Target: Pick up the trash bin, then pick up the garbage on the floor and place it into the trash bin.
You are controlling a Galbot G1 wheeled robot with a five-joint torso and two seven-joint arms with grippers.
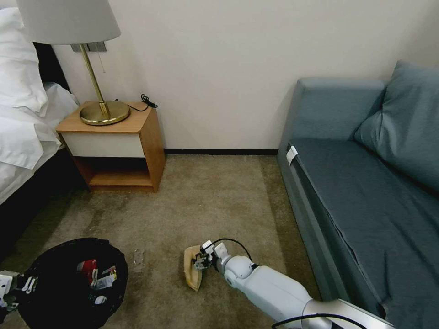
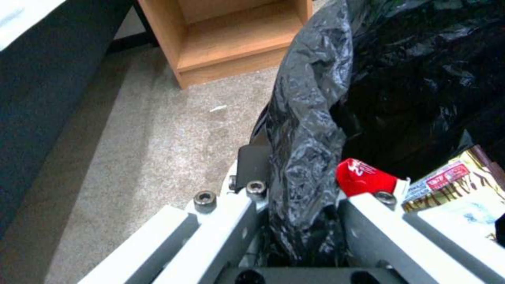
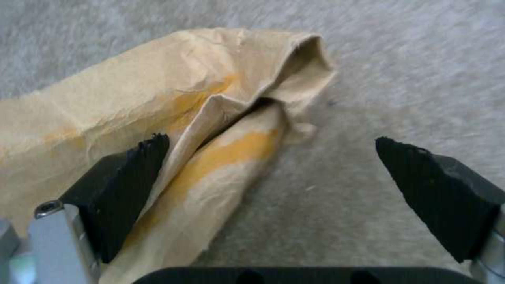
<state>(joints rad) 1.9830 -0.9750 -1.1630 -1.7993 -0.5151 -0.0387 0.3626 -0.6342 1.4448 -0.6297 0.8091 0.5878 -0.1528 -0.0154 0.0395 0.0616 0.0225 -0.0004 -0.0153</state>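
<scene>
The trash bin (image 1: 68, 292), lined with a black bag, is at the lower left. My left gripper (image 1: 16, 285) is shut on its rim; the left wrist view shows the liner (image 2: 310, 118) pinched between the fingers of the gripper (image 2: 310, 201). Inside lie a red snack bag (image 2: 363, 177) (image 1: 88, 266) and a yellow-brown wrapper (image 2: 457, 185) (image 1: 107, 276). On the carpet, a tan paper wrapper (image 1: 191, 274) (image 3: 158, 98) lies under my right gripper (image 1: 200, 262). That gripper (image 3: 271, 161) is open. One finger (image 3: 131, 185) rests on the paper, a fold lies between the jaws, and the other finger (image 3: 436, 189) is over bare carpet.
A small clear scrap (image 1: 138, 258) lies on the carpet between the bin and the wrapper. A wooden nightstand (image 1: 119, 146) with a brass lamp (image 1: 98, 107) stands by the wall, with a bed (image 1: 23, 128) to the left and a blue sofa (image 1: 366, 183) to the right.
</scene>
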